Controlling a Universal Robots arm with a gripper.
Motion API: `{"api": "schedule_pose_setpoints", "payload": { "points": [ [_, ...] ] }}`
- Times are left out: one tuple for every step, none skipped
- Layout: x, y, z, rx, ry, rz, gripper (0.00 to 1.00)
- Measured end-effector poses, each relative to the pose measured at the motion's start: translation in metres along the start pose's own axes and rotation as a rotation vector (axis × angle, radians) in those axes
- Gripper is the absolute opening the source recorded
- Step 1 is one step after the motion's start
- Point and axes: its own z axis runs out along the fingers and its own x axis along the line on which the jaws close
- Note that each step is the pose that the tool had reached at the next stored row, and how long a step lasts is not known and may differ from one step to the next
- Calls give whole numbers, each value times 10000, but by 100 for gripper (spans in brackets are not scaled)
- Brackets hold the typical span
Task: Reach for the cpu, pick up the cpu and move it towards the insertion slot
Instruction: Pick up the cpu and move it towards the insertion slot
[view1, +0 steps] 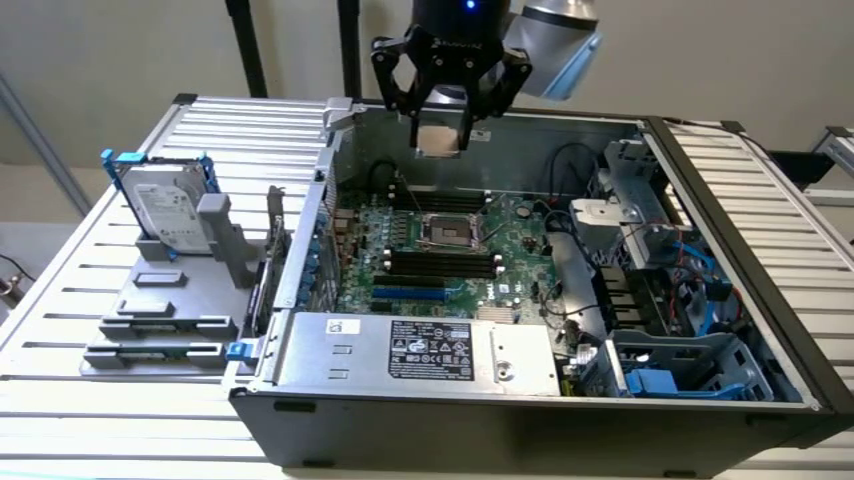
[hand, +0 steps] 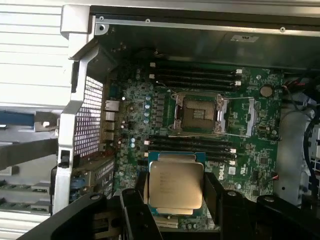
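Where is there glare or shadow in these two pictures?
Exterior view: the slatted table shines pale, the case front is dark. Wrist view: the cpu, held in the gripper, reflects soft light; the slot frame glints; the case's upper wall lies in shadow.

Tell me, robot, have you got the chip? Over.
Pincer shut on cpu, held above the open case. Insertion slot open below, cpu not over it yet. Nothing between them.

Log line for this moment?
claw: shut on cpu | cpu: lifted, above motherboard | insertion slot: open, unfilled | cpu not yet at slot
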Motion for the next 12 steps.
{"api": "schedule_pose_setpoints", "payload": {
  "points": [
    [-21, 34, 15, 1, 0, 1, 54],
    [-39, 67, 33, 4, 1, 2, 54],
    [-58, 97, 52, 4, 0, 1, 54],
    [-76, 124, 70, 4, 0, 0, 54],
    [-93, 145, 87, 4, 1, -2, 54],
    [-110, 162, 104, 4, 0, 1, 54],
    [-127, 176, 119, 4, 0, 3, 54],
    [-145, 186, 133, 3, 0, 9, 54],
    [-164, 195, 149, 4, 0, 18, 54],
    [-181, 202, 163, 3, -1, 28, 54],
    [-198, 209, 176, 3, -2, 39, 54],
    [-215, 213, 190, 2, -4, 55, 54]
  ]
}}
